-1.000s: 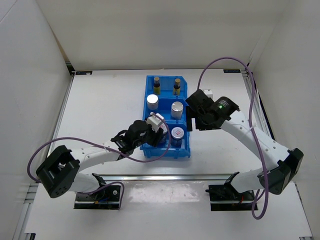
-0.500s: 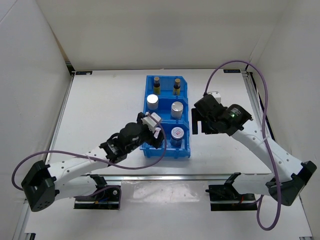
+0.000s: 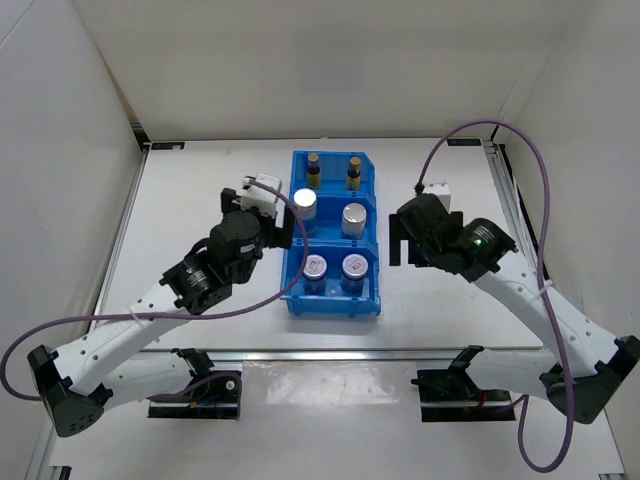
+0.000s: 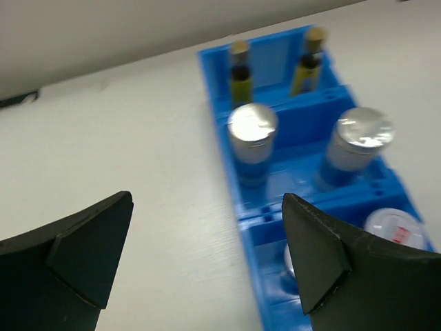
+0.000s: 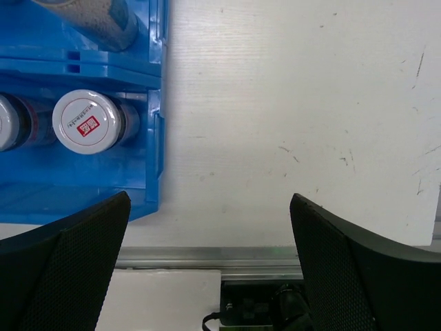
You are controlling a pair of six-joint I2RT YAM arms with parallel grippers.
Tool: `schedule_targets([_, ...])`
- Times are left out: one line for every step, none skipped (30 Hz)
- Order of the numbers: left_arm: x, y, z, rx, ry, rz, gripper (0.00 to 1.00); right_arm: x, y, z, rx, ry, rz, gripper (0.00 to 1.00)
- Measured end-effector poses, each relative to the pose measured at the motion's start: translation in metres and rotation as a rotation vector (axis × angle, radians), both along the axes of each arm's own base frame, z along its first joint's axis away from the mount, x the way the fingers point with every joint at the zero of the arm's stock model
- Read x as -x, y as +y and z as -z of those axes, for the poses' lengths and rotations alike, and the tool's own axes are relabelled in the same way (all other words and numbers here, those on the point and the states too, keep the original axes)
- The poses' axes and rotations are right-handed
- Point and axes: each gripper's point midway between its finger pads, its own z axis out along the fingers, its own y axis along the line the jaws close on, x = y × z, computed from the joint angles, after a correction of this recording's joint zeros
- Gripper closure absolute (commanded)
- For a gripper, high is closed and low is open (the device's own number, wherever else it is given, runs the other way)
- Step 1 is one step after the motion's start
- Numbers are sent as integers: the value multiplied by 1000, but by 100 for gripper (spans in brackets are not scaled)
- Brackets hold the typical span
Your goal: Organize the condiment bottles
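All six condiment bottles stand in the blue bin [image 3: 332, 298]. Two brown bottles [image 3: 314, 170] [image 4: 240, 72] fill the back compartment. Two silver-topped shakers [image 3: 305, 205] [image 4: 252, 134] are in the middle one. Two round-lidded jars [image 3: 316, 270] [image 5: 87, 121] are in the front one. My left gripper [image 3: 265, 212] [image 4: 207, 255] hangs open and empty above the table just left of the bin. Its right fingertip is over the bin's left wall. To the right of the bin, my right gripper [image 3: 400, 240] [image 5: 210, 255] is open over bare table, holding nothing.
White walls close in the table on the left, back and right. A metal rail [image 5: 207, 256] runs along the near table edge, with the arm bases on its near side. Purple cables loop from both arms.
My left gripper has opened and let go of a jar in the front left compartment, then risen and drawn back to the bin's left. The right arm has drifted right, away from the bin.
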Motion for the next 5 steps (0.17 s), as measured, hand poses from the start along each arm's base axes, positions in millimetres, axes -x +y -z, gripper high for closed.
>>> schedule_targets([-3,12,4,-3,13,-52,0,0,-2,-2,-2,-13,-1,0])
schedule_targets([-5,25,9,-5,25,-103,0,0,-4,-5,-7,-31,-1,0])
schedule_targets([-8,38,14,-3,33,-153,0,0,-6,-9,-11,-49,0,0])
schedule_targets([-9,53,20,1,42,-205,0,-1,-7,-12,-15,-65,1,0])
schedule_targets([-9,70,25,5,47,-261,0,-1,-8,-15,-17,-79,0,0])
